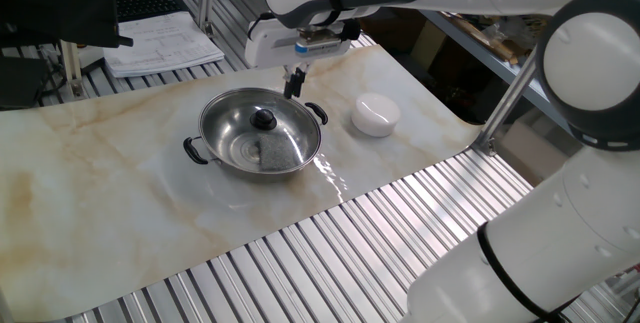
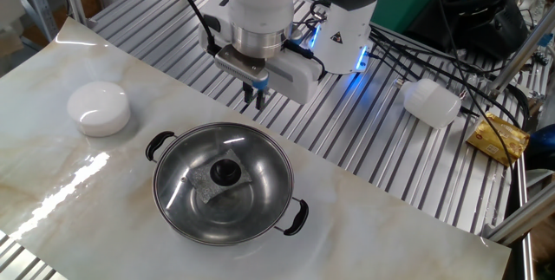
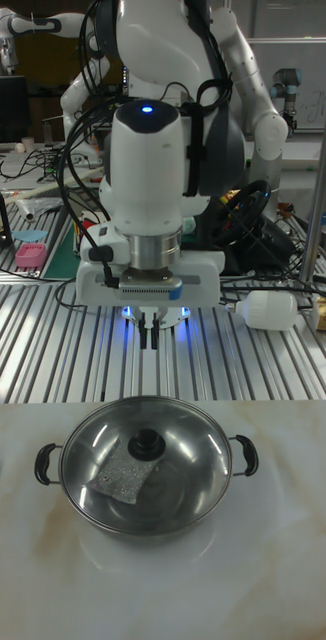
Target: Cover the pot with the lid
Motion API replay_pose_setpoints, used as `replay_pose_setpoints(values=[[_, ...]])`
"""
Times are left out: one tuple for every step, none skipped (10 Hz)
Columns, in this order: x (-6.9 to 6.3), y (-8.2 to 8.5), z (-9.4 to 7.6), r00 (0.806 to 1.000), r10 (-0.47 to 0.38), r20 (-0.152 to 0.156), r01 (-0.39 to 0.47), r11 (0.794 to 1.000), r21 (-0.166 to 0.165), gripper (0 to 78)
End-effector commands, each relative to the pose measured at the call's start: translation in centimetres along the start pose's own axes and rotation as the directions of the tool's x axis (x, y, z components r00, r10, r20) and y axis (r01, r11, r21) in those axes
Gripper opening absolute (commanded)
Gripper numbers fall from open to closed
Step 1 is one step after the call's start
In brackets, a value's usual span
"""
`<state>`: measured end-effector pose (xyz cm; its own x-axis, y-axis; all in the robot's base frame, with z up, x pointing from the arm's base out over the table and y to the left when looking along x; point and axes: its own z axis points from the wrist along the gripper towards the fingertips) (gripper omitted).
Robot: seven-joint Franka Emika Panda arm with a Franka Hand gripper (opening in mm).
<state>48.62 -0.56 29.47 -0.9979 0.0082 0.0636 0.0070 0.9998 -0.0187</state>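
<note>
The shiny steel pot (image 1: 228,115) (image 2: 173,195) (image 3: 198,475) with two black side handles stands on the marble-look mat. The glass lid (image 1: 272,141) (image 2: 251,176) (image 3: 173,455) lies level on the pot's rim, its black knob (image 1: 263,119) (image 2: 226,172) (image 3: 143,446) upright in the middle. A grey patch shows through the glass on the pot's bottom. My gripper (image 1: 293,84) (image 2: 257,98) (image 3: 149,333) hangs above and behind the pot's far edge, nearly shut, with nothing between its fingers.
A small white dome-shaped object (image 1: 376,114) (image 2: 99,107) rests on the mat beside the pot. Papers (image 1: 160,43) lie at the table's back. A white light bulb, a yellow packet (image 2: 499,137) and cables lie on the ribbed metal table beyond the mat.
</note>
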Motion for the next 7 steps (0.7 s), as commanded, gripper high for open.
replay_pose_setpoints(values=[[0.08, -0.11, -0.22, 1.0, -0.002, 0.001, 0.002, 1.0, 0.001, 1.1], [0.08, -0.11, -0.22, 1.0, -0.002, 0.001, 0.002, 1.0, 0.001, 1.1], [0.08, -0.11, -0.22, 1.0, -0.002, 0.001, 0.002, 1.0, 0.001, 1.1], [0.69, -0.51, 0.08, 1.0, -0.03, 0.0, 0.03, 0.999, 0.013, 1.1], [0.7, -0.51, 0.07, 0.999, -0.033, 0.0, 0.033, 0.999, 0.013, 1.1], [0.7, -0.52, 0.06, 0.999, -0.041, -0.001, 0.041, 0.999, 0.013, 1.1], [0.71, -0.52, 0.05, 0.999, -0.04, 0.0, 0.04, 0.999, 0.013, 1.1]])
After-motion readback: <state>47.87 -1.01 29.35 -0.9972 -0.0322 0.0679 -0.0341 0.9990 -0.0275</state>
